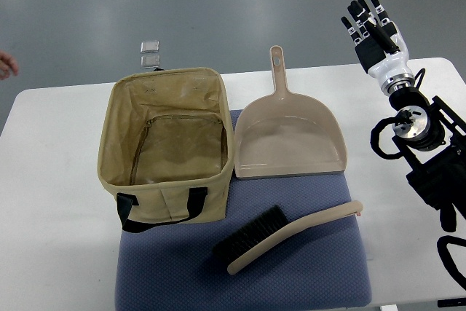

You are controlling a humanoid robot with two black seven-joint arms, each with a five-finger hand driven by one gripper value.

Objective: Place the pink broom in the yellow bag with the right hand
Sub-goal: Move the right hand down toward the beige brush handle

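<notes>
My right hand, fingers spread and empty, is far behind the hand broom; its handle points right, toward my side.

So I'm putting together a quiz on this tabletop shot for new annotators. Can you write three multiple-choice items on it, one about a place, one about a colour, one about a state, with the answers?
1. Where does the hand broom lie?
A. inside the bag
B. on the blue mat, nearer the camera than the dustpan
C. in the dustpan

2. What colour are the broom's bristles?
A. black
B. white
C. red

3. What is the right hand doing?
A. gripping the broom handle
B. pressing on the dustpan
C. raised off the table's far right edge, fingers extended, holding nothing

Answers:
1 B: the broom rests on the mat below the dustpan, outside the tan fabric bag.
2 A: the bristle block is dark black against the beige handle.
3 C: the hand is well away from every object, fingers straight.
</notes>
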